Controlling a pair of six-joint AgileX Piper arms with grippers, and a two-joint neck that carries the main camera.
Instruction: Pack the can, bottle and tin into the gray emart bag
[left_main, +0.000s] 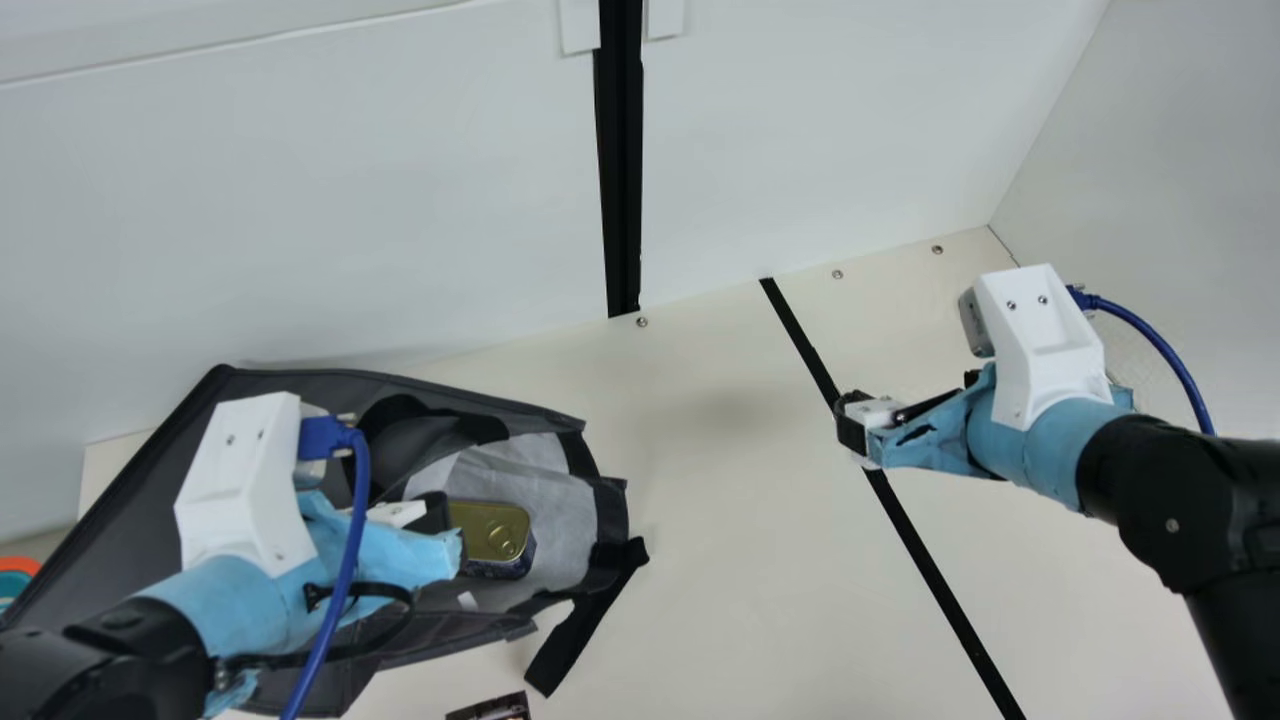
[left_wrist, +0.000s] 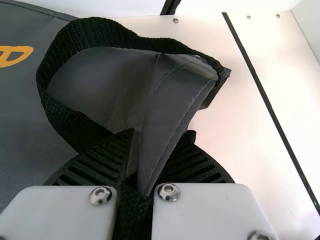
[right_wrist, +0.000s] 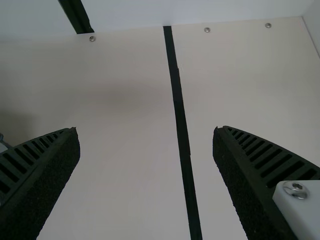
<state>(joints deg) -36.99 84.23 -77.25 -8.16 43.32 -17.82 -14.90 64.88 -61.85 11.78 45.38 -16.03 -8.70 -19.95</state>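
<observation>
The gray bag (left_main: 130, 580) lies on its side at the table's left, its mouth facing right. Inside the mouth rests a gold-lidded tin (left_main: 492, 530). My left gripper (left_main: 440, 515) is at the bag beside the tin. In the left wrist view, the left gripper (left_wrist: 145, 150) is shut on a fold of the bag's gray edge (left_wrist: 167, 107), with the black strap (left_wrist: 50, 92) looping around it. My right gripper (left_main: 855, 425) hangs over the black line on the table; in the right wrist view, the right gripper (right_wrist: 146, 135) stands open with nothing between its fingers.
Below the bag, a dark printed object (left_main: 490, 708) shows at the main view's bottom edge. An orange and teal round item (left_main: 15, 578) sits at the far left. White walls (left_main: 300, 200) stand behind the cream table (left_main: 720, 540).
</observation>
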